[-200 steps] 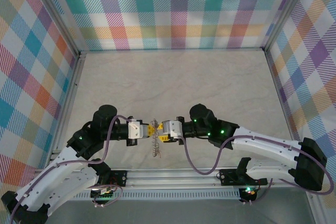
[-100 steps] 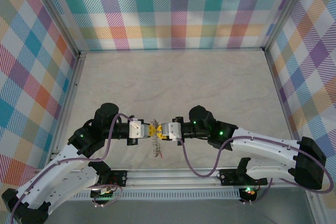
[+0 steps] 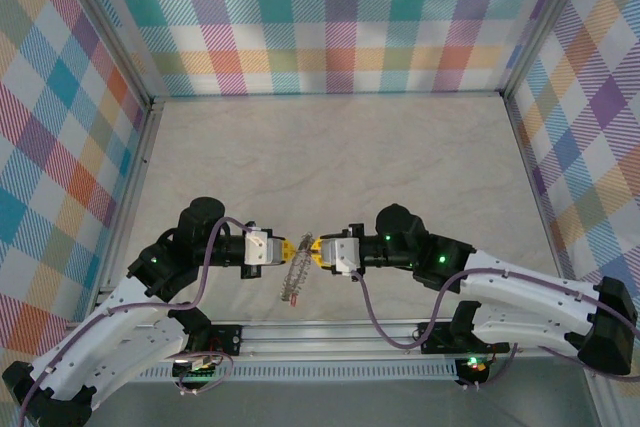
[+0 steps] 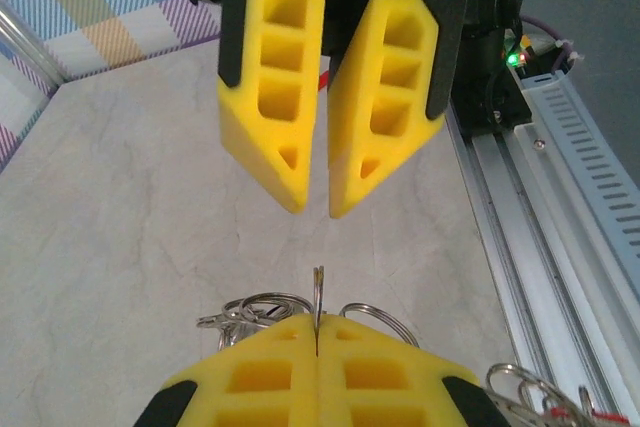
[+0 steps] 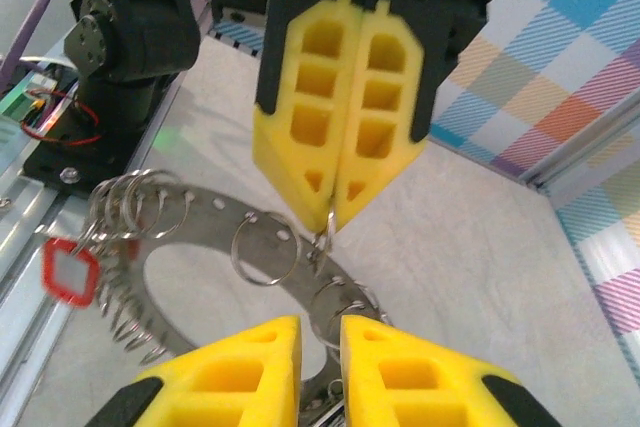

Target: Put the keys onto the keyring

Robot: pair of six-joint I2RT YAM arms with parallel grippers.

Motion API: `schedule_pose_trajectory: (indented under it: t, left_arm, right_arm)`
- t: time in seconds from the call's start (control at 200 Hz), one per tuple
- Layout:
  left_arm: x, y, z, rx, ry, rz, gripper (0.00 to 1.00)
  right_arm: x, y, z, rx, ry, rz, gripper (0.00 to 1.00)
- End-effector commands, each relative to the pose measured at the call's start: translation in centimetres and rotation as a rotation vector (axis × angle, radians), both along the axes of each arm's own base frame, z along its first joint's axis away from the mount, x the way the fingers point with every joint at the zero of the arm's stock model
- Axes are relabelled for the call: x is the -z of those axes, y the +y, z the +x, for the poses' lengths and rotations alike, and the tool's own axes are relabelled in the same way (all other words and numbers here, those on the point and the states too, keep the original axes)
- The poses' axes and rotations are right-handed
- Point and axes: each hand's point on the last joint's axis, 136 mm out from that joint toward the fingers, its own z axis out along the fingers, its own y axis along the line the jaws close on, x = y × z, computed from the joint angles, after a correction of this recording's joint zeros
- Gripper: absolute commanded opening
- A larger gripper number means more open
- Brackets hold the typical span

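Right wrist view: left gripper (image 5: 330,215) fingers are fully closed, pinching a small loop of the keyring (image 5: 205,209), suspended above the tabletop (image 3: 330,157) near its near edge, centre. Right gripper (image 5: 320,327) fingers stand slightly apart, gripping nothing. One red key (image 5: 70,272) hangs from the keyring.

Readable text check, all three cameras: no lettering, label, brand mark, number or sign legible on any surface
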Motion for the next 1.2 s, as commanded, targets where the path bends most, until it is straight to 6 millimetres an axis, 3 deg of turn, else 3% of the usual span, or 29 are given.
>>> schedule_pose_trajectory:
  t: [0.0,0.165,0.395,0.555,0.635,1.195]
  left_arm:
    - [-3.1,-0.5,-0.5,0.038,-0.060,-0.078,0.00]
    - [-3.5,-0.7,-0.1,0.013,-0.035,-0.108,0.00]
    - [-4.2,-1.0,0.4,-0.018,-0.027,-0.172,0.00]
    - [-4.3,-1.0,0.4,-0.021,-0.019,-0.184,0.00]
    - [-4.3,-1.0,0.3,-0.017,-0.019,-0.186,0.00]
    - [-4.7,-1.3,0.1,0.015,-0.017,-0.182,0.00]
  right_arm:
    - [0.6,0.3,-1.0,-0.054,0.053,-0.044,0.19]
    - [0.7,1.4,-0.9,-0.033,0.174,0.018,0.36]
    - [0.6,1.8,-1.5,-0.037,0.371,0.118,0.36]
    - [0.8,1.4,-1.3,-0.022,0.400,0.134,0.37]
    - [0.3,1.3,-1.2,-0.026,0.405,0.153,0.42]
    - [-1.3,1.6,-1.9,-0.121,0.440,0.184,0.43]
